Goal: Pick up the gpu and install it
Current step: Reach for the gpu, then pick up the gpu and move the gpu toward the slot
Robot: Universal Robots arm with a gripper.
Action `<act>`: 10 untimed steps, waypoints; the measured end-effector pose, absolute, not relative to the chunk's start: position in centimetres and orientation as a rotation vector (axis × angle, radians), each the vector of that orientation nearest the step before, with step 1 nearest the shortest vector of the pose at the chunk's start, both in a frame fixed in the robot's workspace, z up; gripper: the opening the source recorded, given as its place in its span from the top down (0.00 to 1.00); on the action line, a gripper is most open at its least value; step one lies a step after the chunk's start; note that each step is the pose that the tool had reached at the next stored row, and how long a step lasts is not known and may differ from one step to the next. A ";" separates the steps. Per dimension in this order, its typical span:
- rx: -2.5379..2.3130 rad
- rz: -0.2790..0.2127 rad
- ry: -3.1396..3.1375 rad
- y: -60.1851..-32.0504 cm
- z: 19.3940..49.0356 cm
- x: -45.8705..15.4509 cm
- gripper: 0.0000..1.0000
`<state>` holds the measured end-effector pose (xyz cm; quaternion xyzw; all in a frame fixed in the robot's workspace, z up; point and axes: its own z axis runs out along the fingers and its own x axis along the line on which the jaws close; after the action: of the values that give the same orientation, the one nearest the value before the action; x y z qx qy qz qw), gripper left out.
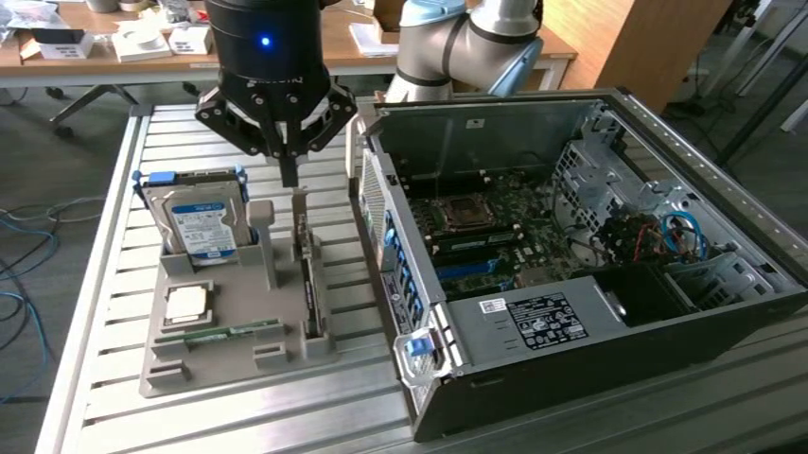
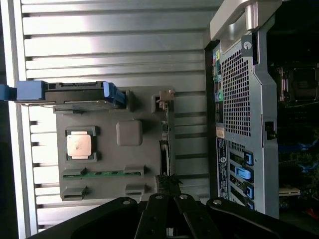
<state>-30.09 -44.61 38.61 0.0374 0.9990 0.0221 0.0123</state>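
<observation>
gpu (image 1: 308, 274) upright in gray holder (image 1: 234, 352), closed fingers (image 1: 289, 168) just above it

The grey arm (image 1: 461, 43) bends in from 1 o'clock in the exterior view. Its black wrist (image 1: 265, 38) is round and shows a small blue light. The gripper (image 1: 289, 173) hangs under the wrist and points straight down, toward 6 o'clock. The jaws are pressed together into one thin tip.
</observation>
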 end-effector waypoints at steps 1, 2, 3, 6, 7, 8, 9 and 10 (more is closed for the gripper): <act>0.117 0.069 3.114 -44.7 38.6 -30.1 0.89; 0.117 0.069 3.114 -44.7 38.6 -30.1 0.89; 0.117 0.069 3.114 -44.7 38.6 -30.1 0.89; 0.117 0.069 3.114 -44.7 38.6 -30.1 0.89; 0.117 0.069 3.114 -44.7 38.6 -30.1 0.89; 0.117 0.069 3.114 -44.7 38.6 -30.1 0.89; 0.117 0.069 3.114 -44.7 38.6 -30.1 0.89; 0.117 0.069 3.114 -44.7 38.6 -30.1 0.89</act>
<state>-30.10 -44.70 38.60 0.0374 0.9990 0.0221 0.0124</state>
